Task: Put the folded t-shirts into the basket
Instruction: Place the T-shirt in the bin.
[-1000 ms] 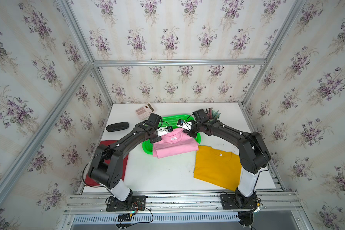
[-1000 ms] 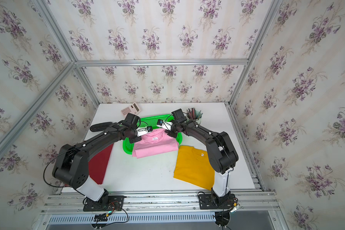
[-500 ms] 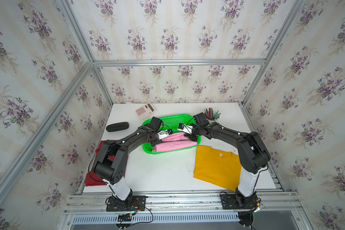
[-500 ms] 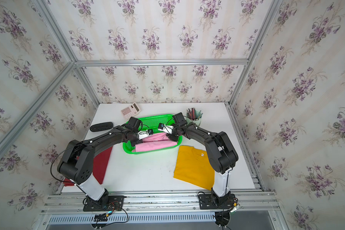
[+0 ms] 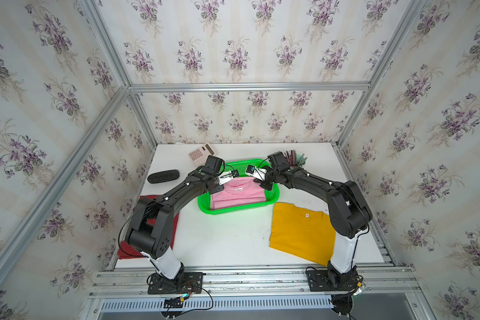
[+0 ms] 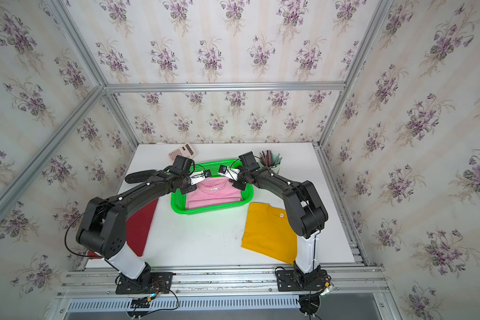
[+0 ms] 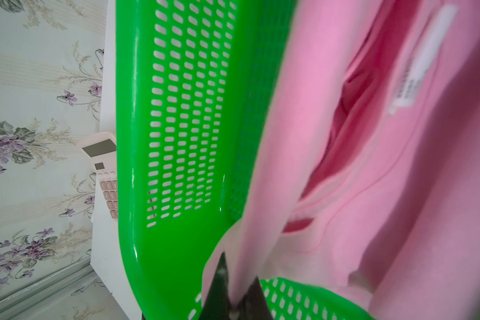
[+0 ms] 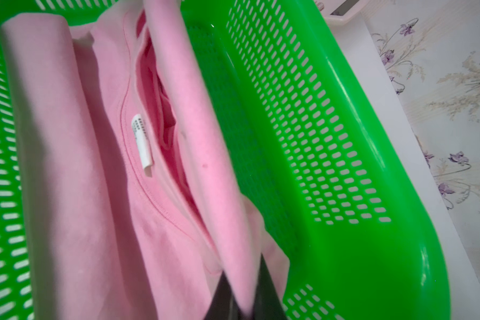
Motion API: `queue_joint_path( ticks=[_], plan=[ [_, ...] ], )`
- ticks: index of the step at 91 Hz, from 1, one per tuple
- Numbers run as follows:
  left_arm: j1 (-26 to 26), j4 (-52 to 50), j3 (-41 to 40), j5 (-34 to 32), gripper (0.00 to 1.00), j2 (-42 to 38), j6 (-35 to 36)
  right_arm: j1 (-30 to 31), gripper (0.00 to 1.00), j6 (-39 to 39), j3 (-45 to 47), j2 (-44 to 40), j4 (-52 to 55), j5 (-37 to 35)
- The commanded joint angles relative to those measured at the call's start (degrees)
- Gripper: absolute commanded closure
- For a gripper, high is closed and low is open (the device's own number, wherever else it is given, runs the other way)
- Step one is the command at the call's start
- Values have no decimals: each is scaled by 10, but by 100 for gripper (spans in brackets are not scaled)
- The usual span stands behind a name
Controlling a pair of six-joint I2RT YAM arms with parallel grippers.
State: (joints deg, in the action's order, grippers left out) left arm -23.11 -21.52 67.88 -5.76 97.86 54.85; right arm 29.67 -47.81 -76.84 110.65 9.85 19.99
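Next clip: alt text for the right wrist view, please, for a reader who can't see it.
The right tool is shut on an edge of the folded pink cloth t-shirt, which lies inside the bright green perforated plastic basket. Its white neck label shows at the collar; white tabletop and floral wallpaper lie beyond the basket's rim.

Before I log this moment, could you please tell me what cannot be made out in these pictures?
- Dark red t-shirt: largely hidden by the left arm in both top views.
- Mustard yellow t-shirt: one edge covered by the right arm in both top views.
- Neck label print: blurred in the left wrist view, too small elsewhere.
- Basket floor: mostly covered by the pink t-shirt, every view.
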Motion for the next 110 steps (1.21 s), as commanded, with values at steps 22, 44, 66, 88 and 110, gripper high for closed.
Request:
queue_joint_path(
  ticks=[22,44,66,88,110],
  plan=[
    [1,-16,7,21,100,31,-18,-1,100,2,-17,15,27,9],
    [1,-32,-12,42,100,19,-33,-1,100,-4,-3,7,54,14],
    [2,-5,-6,8,100,49,-42,-1,85,21,3,24,17,-5],
    [3,28,26,-52,10,26,-54,-1,54,63,15,-14,-71,-50],
    [1,57,32,-90,2,-74,-96,-1,37,112,78,-106,-165,-78]
  ],
)
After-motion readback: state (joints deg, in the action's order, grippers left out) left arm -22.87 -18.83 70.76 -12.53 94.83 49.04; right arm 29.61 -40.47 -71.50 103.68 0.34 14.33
